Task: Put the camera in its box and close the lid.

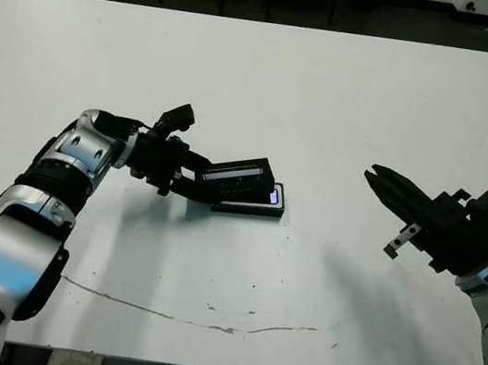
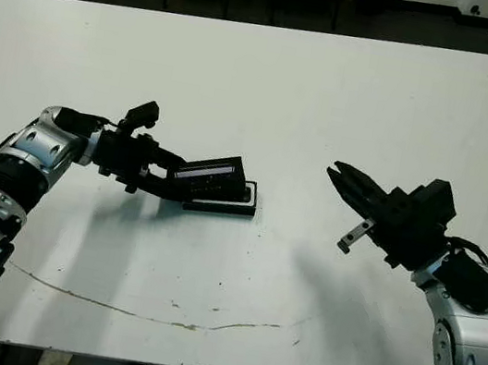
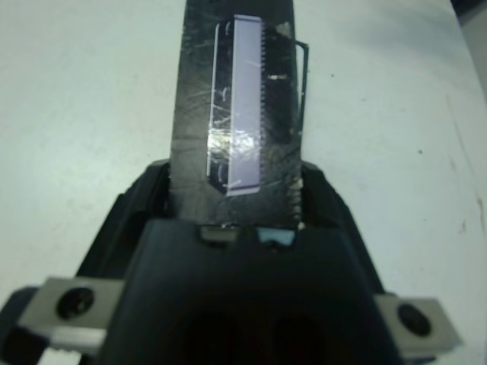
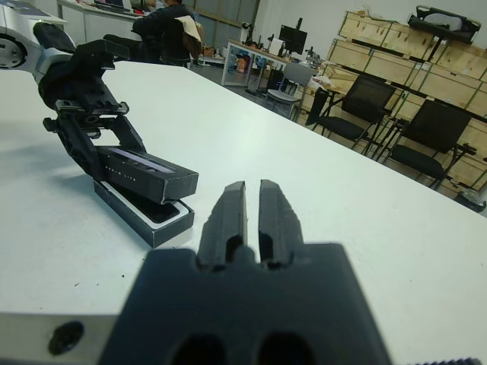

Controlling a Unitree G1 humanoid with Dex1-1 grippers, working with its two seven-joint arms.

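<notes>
My left gripper is shut on one end of the lid. It holds this flat black cover, with its pale label patch, tilted over the box, the far end raised. The box is a shallow black tray with white lining, flat on the table just below the lid. At the tray's right end shows a purplish glint that looks like the camera; the lid hides the rest of it. My right gripper hovers shut and holding nothing to the right of the box, pointing toward it.
A thin cracked line runs across the white table near its front edge. Beyond the table's far side stand chairs, wooden crates and a seated person.
</notes>
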